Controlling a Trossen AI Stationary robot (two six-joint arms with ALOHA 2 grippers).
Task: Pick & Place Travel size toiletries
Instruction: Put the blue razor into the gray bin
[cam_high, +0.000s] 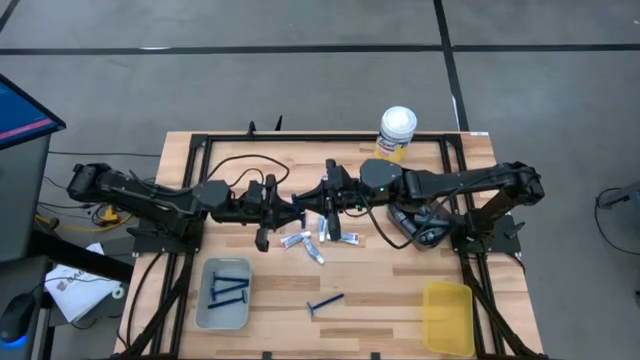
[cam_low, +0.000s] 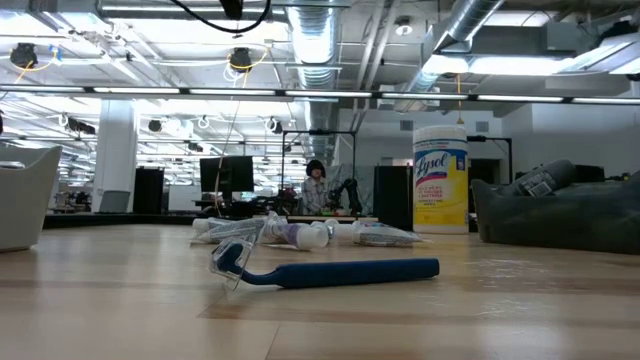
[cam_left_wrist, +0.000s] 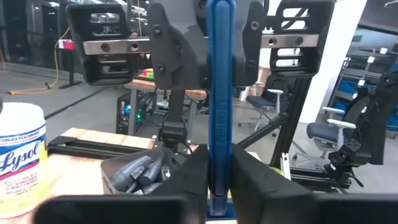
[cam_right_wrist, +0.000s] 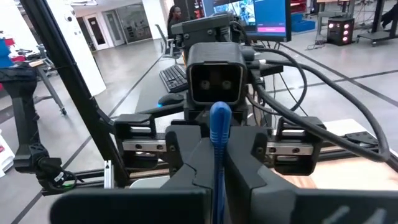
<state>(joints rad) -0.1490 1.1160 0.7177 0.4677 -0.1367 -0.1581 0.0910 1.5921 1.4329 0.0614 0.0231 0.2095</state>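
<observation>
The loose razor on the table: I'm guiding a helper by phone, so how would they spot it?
On the wooden table, go to the edge opposite the Lysol canister, between the grey tray and the yellow tray. The loose razor lies alone on bare wood, unlike those in the grey tray or the held razor.

light: bright, even, from long ceiling strip lamps (cam_low: 200, 95)
glare: soft sheen on pale wooden table top (cam_low: 520, 300)
shadows: faint, short
blur: near foreground soft in wrist views
edges: slight bending
</observation>
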